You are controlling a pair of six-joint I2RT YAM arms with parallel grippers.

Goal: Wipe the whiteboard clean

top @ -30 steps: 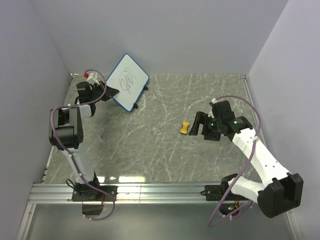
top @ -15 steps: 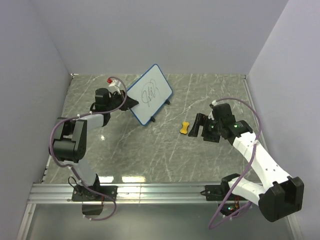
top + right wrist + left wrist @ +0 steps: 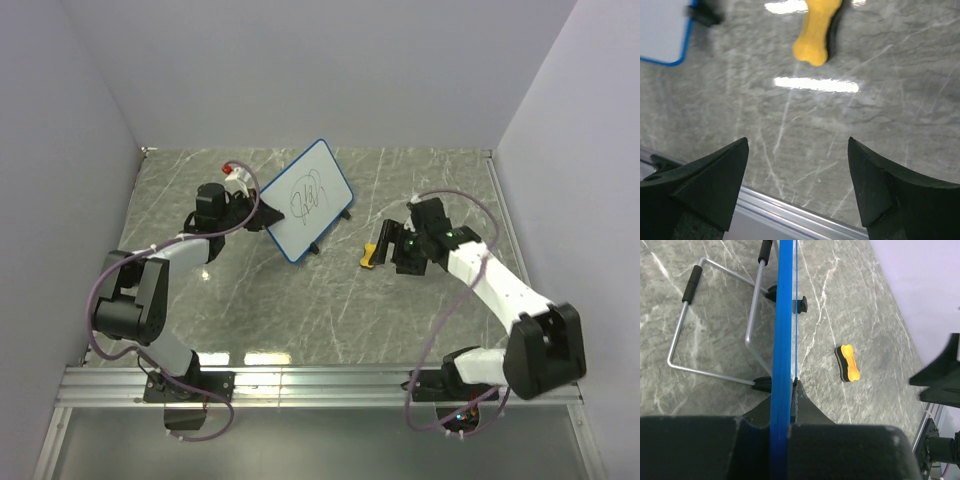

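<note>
Two roles: left end effector pinches the whiteboard steady; right end effector, spread, faces the eraser.

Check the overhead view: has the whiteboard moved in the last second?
Yes. The whiteboard, clamped in the left gripper, has shifted right, toward the yellow eraser, which has stayed put.

Whiteboard: back middle of the desk, its left edge in my left claw.
Eraser: right of the whiteboard, just left of my right claw.
</note>
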